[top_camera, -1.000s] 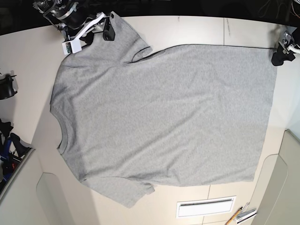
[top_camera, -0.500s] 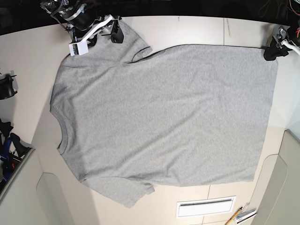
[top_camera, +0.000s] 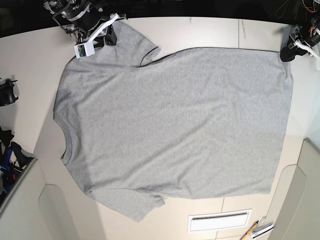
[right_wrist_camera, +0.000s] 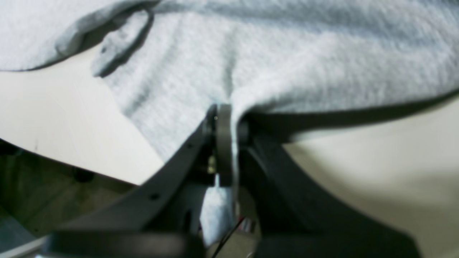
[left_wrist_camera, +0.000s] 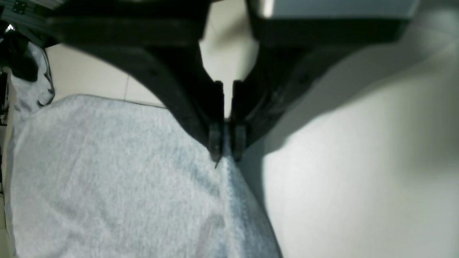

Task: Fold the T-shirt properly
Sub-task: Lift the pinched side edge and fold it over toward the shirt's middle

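Base view: our left end effector (top_camera: 287, 54) pinches the T-shirt's (top_camera: 175, 120) corner; most cloth seems to lie toward our right end effector (top_camera: 100, 46), which pinches cloth too.

T-shirt (top_camera: 175, 120): matt grey cloth, soft, fine heathered knit, lightly rumpled; tabletop (top_camera: 195, 32): pale, smooth, low sheen; gripper fingers, left (left_wrist_camera: 190, 89) and right (right_wrist_camera: 222, 150): dark, matt, plastic-looking; block at top right of left wrist view (left_wrist_camera: 340, 8): smooth, pale grey, metallic-looking, bright glint at its left end.
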Robot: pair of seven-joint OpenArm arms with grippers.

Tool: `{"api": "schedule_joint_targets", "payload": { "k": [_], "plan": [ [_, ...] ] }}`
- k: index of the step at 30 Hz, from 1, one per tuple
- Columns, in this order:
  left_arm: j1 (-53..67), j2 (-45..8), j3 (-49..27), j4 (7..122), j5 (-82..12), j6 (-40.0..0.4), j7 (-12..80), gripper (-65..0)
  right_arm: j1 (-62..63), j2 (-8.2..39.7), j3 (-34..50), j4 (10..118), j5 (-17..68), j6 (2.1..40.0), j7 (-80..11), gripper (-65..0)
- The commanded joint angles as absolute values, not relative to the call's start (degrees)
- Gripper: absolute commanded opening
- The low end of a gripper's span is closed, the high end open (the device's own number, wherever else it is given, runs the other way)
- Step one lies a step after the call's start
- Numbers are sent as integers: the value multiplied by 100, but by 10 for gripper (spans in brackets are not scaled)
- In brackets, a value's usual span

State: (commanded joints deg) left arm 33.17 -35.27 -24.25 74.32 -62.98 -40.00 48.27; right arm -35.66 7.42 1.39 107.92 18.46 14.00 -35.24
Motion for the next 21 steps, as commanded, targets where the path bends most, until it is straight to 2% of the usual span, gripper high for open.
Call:
{"api": "schedule_joint_targets", "payload": {
  "k": [4, 10, 15, 21],
  "plan": [
    [3319, -3524, -2893, 7568, -6348, -4000, 5111, -650, -3579, 744, 156, 10901, 1852, 1511, -3708, -650],
    [3321, -3527, -3625, 8211, -6893, -4000, 5905, -650, -3765, 744, 552, 11535, 2405, 1747, -4058, -650],
    [3332, -3555, -3870, 8615, -7153, -4000, 5898, -650, -3957, 744, 1022, 12213, 2724, 1835, -4080, -650],
    [3004, -3715, -3870, 8783, -7129, -4000, 5677, -650, -3577, 746, 1264, 12304, 2764, 1846, -4053, -650]
  ]
}}
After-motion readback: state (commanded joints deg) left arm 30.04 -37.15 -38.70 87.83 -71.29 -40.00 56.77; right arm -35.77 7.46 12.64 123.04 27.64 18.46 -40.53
